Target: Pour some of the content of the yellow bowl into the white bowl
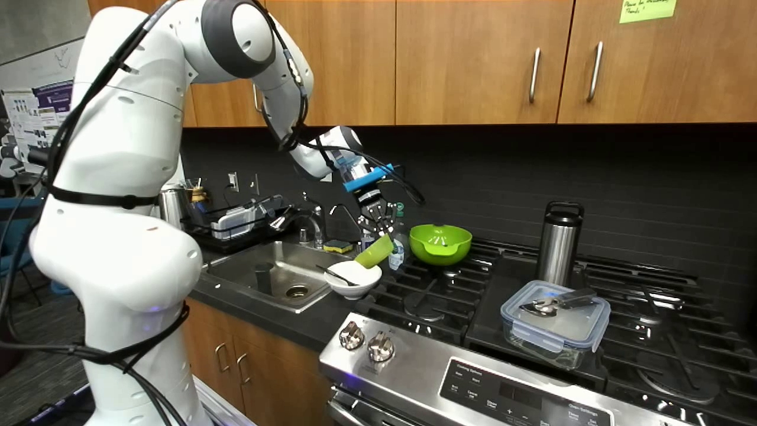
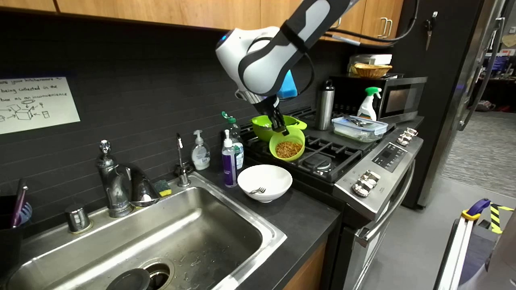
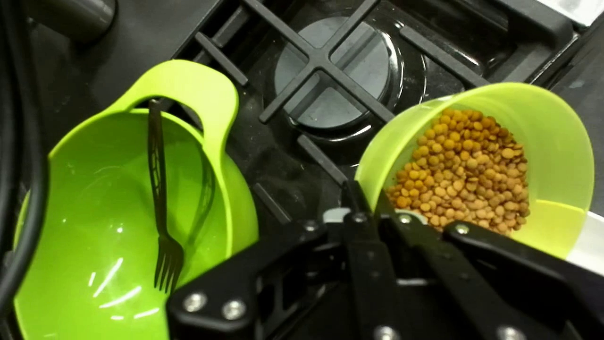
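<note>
The hand [image 3: 370, 200] is gripping the tilted yellow bowl [image 1: 375, 252] of lentils [image 3: 469, 174]; the white bowl [image 2: 276, 178] is sitting nearby

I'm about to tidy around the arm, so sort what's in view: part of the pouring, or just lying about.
For the job:
gripper, holding the yellow bowl by its rim
lentil-like pieces inside it
white bowl

Lying about:
fork in the white bowl
large green bowl
steel flask
lidded container
sponge

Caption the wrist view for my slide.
Gripper holding the yellow bowl of lentils; a fork lies in the green bowl.
</note>
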### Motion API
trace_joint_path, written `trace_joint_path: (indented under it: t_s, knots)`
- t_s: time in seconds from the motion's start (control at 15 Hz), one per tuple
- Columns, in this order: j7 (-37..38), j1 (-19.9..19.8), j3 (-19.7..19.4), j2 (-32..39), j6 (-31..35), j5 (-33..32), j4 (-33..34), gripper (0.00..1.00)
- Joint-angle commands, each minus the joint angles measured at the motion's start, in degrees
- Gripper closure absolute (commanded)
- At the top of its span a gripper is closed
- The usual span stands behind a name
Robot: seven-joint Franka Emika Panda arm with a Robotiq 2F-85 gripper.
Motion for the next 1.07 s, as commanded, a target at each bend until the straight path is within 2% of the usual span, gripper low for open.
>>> trace_joint_path:
  t_s: [0.0,1.0]
  knots:
    - [0.9,0.3,0.3,-0.2,-1.6,-3.2,0.5,0.99]
    - [1.0,1.2,2.0,-0.1,-2.6,-10.9,0.1,0.99]
